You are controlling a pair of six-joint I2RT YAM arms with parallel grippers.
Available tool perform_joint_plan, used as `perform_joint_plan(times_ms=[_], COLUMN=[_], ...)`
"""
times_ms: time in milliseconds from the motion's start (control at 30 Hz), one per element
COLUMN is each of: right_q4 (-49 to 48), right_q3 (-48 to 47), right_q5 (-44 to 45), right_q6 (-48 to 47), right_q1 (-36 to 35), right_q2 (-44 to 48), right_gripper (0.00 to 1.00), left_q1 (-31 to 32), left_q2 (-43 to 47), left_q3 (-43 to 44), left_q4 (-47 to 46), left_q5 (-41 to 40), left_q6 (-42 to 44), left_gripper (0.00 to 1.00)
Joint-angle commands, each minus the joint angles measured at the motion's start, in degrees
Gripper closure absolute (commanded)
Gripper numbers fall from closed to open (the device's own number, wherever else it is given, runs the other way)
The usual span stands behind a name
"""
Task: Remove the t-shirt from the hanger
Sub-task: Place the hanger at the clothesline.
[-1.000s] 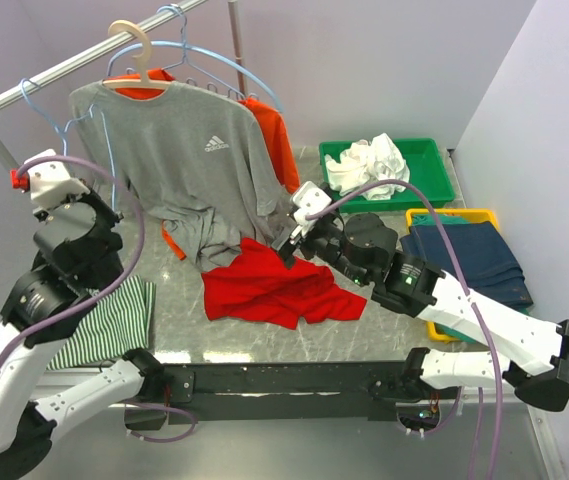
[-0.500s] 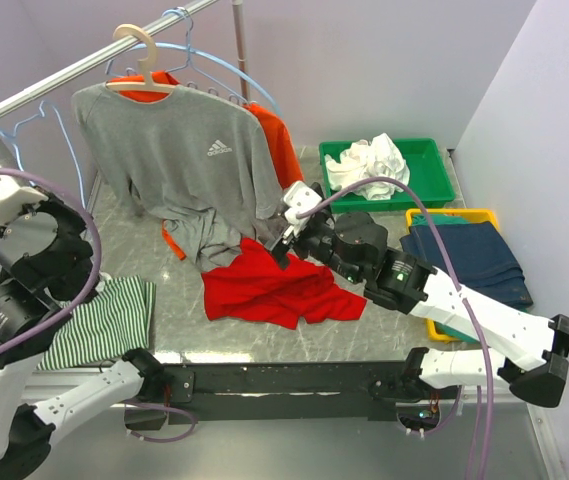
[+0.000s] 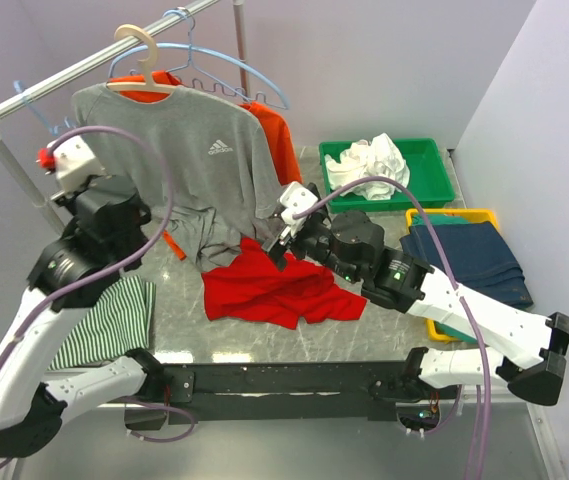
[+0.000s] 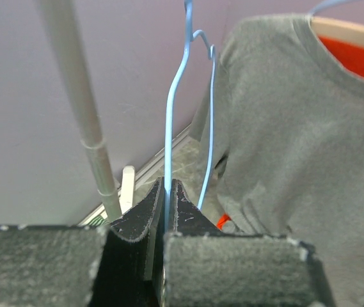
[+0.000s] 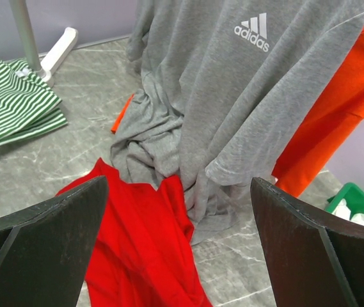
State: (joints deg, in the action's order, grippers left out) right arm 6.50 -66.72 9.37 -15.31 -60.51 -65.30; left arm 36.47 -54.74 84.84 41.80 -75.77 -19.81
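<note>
A grey Adidas t-shirt (image 3: 189,160) hangs on a beige hanger (image 3: 132,40) from the rail (image 3: 74,65), its hem bunched on the table. It also shows in the left wrist view (image 4: 297,128) and the right wrist view (image 5: 233,89). My left gripper (image 3: 72,165) is raised beside the shirt's left sleeve. Its jaws (image 4: 167,187) are shut on a blue wire hanger (image 4: 169,121). My right gripper (image 3: 286,228) is open and empty (image 5: 178,192), raised well above the table over the shirt's hem and a red shirt (image 3: 264,285).
An orange shirt (image 3: 274,135) hangs behind the grey one. More blue wire hangers (image 3: 226,65) are on the rail. The rail's post (image 4: 79,109) stands left. A striped green cloth (image 3: 109,320) lies front left. A green tray (image 3: 434,180) and a yellow tray (image 3: 419,215) stand right.
My left arm swung out to the left, then came back right and up beside the shirt's sleeve. The blue wire hanger moved with it. My right gripper shifted slightly left.
</note>
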Motion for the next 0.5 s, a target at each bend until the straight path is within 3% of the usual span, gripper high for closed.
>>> perform_joint_plan(times_ms=[0,100,167,233,300,333,367,467], right_q4=[-2.8,-2.5,-2.2,-1.8,-1.7,-1.5,-1.2,-0.6], right_q3=[0.3,0.4,0.5,0.6,0.7,0.9,1.0,1.7], right_q5=[0.1,0.7,0.9,1.7,3.7,4.5,6.1,10.0], right_q6=[-0.9,-1.0,-0.9,-0.3,0.3,1.2,1.8,4.8], right_q1=[-0.2,-0.3,-0.3,-0.3,-0.3,-0.3,-0.2,-0.1], right_q2=[2.3,2.3,2.2,2.1,1.8,1.4,1.1,-1.6], right_gripper=[0.0,0.0,0.0,0.0,0.0,0.0,0.0,0.0], left_q1=[-0.2,-0.2,-0.3,-0.3,-0.2,-0.1,-0.2,-0.1], left_q2=[-0.8,-0.8,-0.5,-0.1,0.6,1.5,1.9,4.2], left_q3=[-0.2,-0.8,-1.1,-1.3,-1.4,-1.1,-0.9,0.2], left_q4=[-1.5,-0.7,1.5,3.4,3.8,4.2,4.8,5.5], left_q5=[-1.3,-0.4,0.6,2.3,3.4,4.7,5.4,9.0], left_q6=[-0.1,-1.4,-3.6,-5.0,-5.2,-5.5,-5.5,-5.3], left_gripper=[0.99,0.99,0.79,0.47,0.38,0.24,0.16,0.02])
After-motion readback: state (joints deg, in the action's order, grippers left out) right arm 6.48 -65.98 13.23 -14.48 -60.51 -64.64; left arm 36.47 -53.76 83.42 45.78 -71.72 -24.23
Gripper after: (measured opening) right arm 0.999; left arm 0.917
